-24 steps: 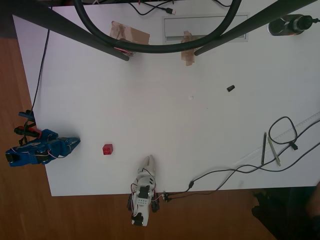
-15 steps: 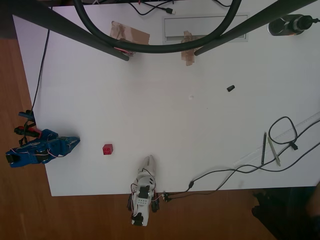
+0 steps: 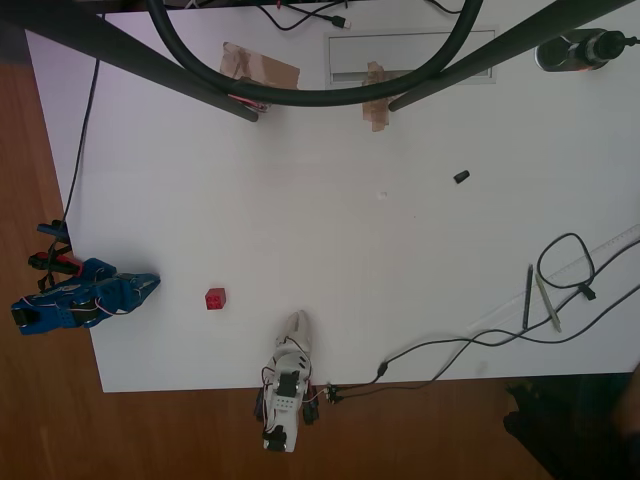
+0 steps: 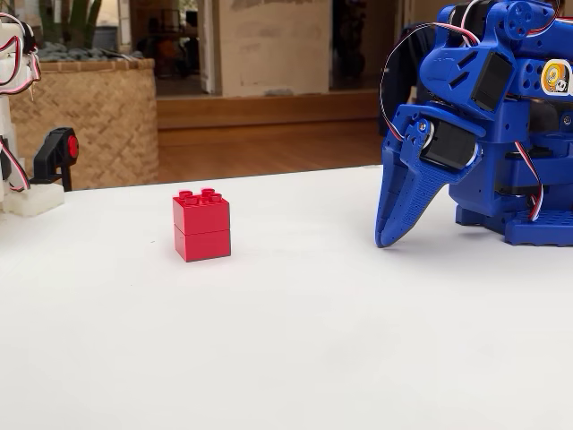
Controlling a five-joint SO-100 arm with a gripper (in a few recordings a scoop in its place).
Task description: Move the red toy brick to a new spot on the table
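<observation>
Red toy brick (image 4: 201, 225) unobscured, fingers (image 4: 400, 219) closed

Your arm: blue plastic shell, tapered blue fingers (image 4: 394, 235), black servos above fingers, red-white-black wires, round sticker.

red toy brick (image 3: 215, 298): small, bright red, roughly cubic. in the fixed view (image 4: 201, 225) it reads as two stacked layers with round studs on top, upright, resting flat, turned slightly so a front and a side face show. location: lower left of the overhead frame; left of centre in the fixed view. nothing touches it.

table (image 3: 330, 240): large white flat rectangular top, filling most of the overhead frame; brown tape patches near its upper edge, cables at the upper and lower right.
</observation>
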